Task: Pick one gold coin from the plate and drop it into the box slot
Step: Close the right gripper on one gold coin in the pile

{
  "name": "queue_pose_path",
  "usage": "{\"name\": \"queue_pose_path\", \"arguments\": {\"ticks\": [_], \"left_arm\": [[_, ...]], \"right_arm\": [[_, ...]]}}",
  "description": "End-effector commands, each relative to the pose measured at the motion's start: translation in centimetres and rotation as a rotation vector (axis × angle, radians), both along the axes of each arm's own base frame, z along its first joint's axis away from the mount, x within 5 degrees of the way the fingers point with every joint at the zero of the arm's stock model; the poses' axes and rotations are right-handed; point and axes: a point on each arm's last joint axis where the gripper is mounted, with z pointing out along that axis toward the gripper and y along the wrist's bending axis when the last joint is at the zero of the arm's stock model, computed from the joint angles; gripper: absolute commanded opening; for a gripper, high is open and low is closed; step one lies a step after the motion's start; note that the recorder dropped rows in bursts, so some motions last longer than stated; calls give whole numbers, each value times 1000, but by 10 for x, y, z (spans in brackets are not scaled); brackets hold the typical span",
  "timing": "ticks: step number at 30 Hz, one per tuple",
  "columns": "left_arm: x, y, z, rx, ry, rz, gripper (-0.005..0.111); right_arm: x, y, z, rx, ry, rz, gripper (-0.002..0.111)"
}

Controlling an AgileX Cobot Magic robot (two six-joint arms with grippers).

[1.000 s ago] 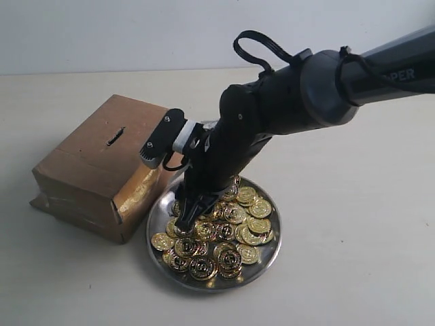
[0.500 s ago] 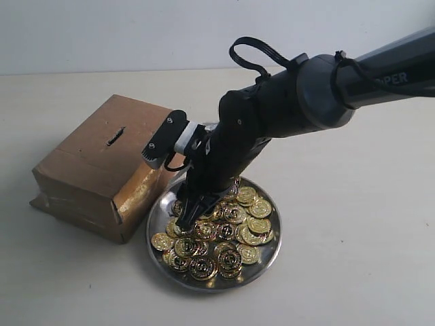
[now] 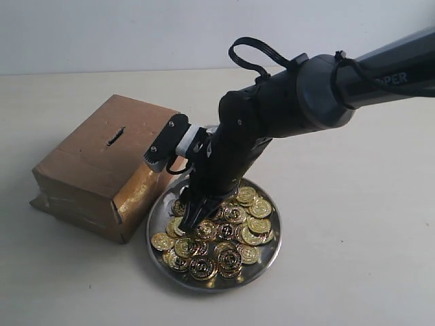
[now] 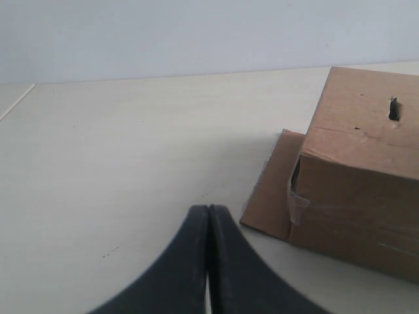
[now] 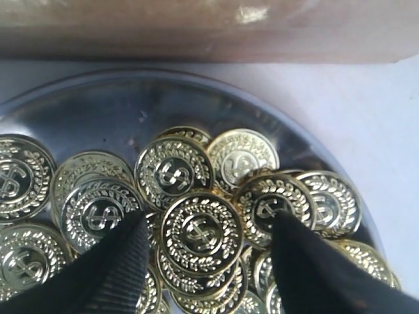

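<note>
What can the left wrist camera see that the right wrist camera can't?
Only the left wrist view: the slot in the top of the box, and the left gripper, shut. Only the right wrist view: the plate of gold coins, with the right gripper open on either side of one coin. Both: the brown box and the pale table.

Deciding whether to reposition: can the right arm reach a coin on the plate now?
Probably yes: its jaws stand open either side of a top coin in the plate, nothing between.
</note>
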Motion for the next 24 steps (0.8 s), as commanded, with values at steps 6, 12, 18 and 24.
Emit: {"name": "queue_pose_path", "arguments": {"ticks": [6, 12, 18, 24], "left_arm": [[0, 0, 1, -14, -14, -2, 0], [0, 0, 1, -14, -14, -2, 0], [0, 0, 1, -14, -14, -2, 0], [0, 0, 1, -14, -14, -2, 0]], "right_arm": [[-3, -1, 1, -26, 31, 16, 54], [-2, -1, 1, -33, 20, 48, 54], [0, 1, 2, -14, -5, 39, 54], [-1, 0, 1, -19, 9, 40, 54]]}}
